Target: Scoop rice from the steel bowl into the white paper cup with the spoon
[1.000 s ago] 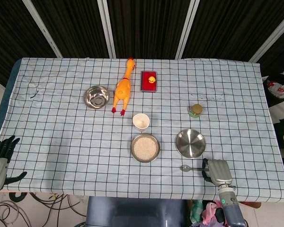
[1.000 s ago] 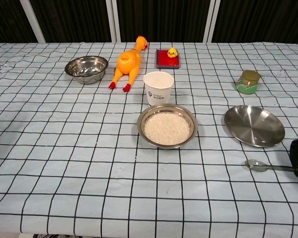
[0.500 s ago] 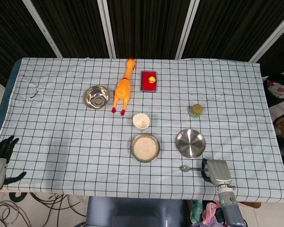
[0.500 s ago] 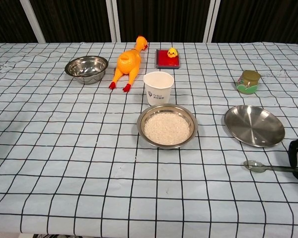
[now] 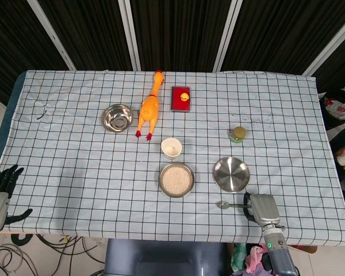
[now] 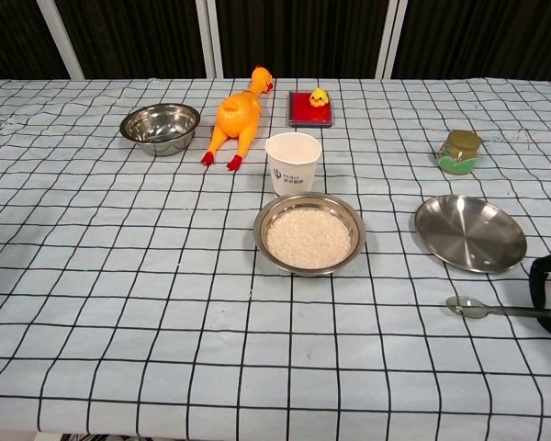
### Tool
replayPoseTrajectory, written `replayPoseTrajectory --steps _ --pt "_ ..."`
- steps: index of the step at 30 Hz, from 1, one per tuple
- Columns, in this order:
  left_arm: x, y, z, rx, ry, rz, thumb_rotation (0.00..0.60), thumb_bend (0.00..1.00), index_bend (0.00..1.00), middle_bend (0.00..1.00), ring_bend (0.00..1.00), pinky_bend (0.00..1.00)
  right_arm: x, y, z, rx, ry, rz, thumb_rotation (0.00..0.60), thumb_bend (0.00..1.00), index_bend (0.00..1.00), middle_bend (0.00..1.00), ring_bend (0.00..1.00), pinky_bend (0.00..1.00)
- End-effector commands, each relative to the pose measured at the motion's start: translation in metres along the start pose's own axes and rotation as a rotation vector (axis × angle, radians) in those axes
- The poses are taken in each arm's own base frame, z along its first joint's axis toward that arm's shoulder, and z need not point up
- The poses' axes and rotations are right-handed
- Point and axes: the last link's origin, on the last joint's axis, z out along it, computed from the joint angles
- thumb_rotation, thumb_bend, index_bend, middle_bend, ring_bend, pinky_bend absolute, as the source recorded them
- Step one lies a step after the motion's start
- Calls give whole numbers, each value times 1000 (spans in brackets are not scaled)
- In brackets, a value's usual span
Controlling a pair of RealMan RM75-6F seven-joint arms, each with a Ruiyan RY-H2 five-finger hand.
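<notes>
The steel bowl (image 5: 176, 179) (image 6: 309, 233) full of white rice sits at the table's middle front. Just behind it stands the white paper cup (image 5: 171, 148) (image 6: 293, 162), upright and empty-looking. A metal spoon (image 5: 223, 204) (image 6: 468, 307) lies low over the cloth at the front right, its bowl pointing left. My right hand (image 5: 262, 209) (image 6: 546, 285) grips the spoon's handle end, well to the right of the rice bowl. At the front left edge, off the table, my left hand (image 5: 0, 192) hangs with its fingers apart, holding nothing.
A flat steel plate (image 5: 230, 173) lies just behind the spoon. Further back are a small green jar (image 5: 237, 134), a red box with a yellow duck (image 5: 181, 98), a rubber chicken (image 5: 150, 106) and an empty steel bowl (image 5: 117, 118).
My right hand has slid slightly to the left, and the spoon has moved left with it. The left hand has not moved.
</notes>
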Motion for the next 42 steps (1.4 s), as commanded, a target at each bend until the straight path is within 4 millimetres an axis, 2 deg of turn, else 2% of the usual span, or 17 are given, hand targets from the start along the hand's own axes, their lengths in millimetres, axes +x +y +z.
replayPoseTrajectory --steps 1,8,15,19,25,29,33,37,42 --pt "0 0 0 0 0 -2 600 8 0 0 0 0 9 -6 3 16 26 0 600 369 560 1000 1000 1000" --pt "0 0 0 1 -4 -3 600 8 0 0 0 0 40 -31 14 72 110 -16 600 374 561 1000 1000 1000" --pt "1 0 2 6 -9 -18 600 8 0 0 0 0 78 -81 30 167 225 -146 600 374 561 1000 1000 1000" --pt "1 0 2 5 -14 -27 600 7 0 0 0 0 91 -110 39 202 282 -258 600 374 560 1000 1000 1000" --pt "1 0 3 5 -22 -39 600 8 0 0 0 0 94 -143 49 207 324 -411 600 374 560 1000 1000 1000" --pt "2 1 3 8 -30 -54 600 7 0 0 0 0 90 -163 54 214 372 -557 600 374 561 1000 1000 1000" --pt "2 1 4 12 -42 -75 600 7 0 0 0 0 82 -176 60 212 395 -629 600 374 561 1000 1000 1000" --pt "3 2 4 12 -49 -87 600 8 0 0 0 0 78 -190 66 238 492 -789 600 375 561 1000 1000 1000" --pt "3 2 5 13 -57 -99 600 8 0 0 0 0 73 -204 71 273 571 -894 600 373 561 1000 1000 1000"
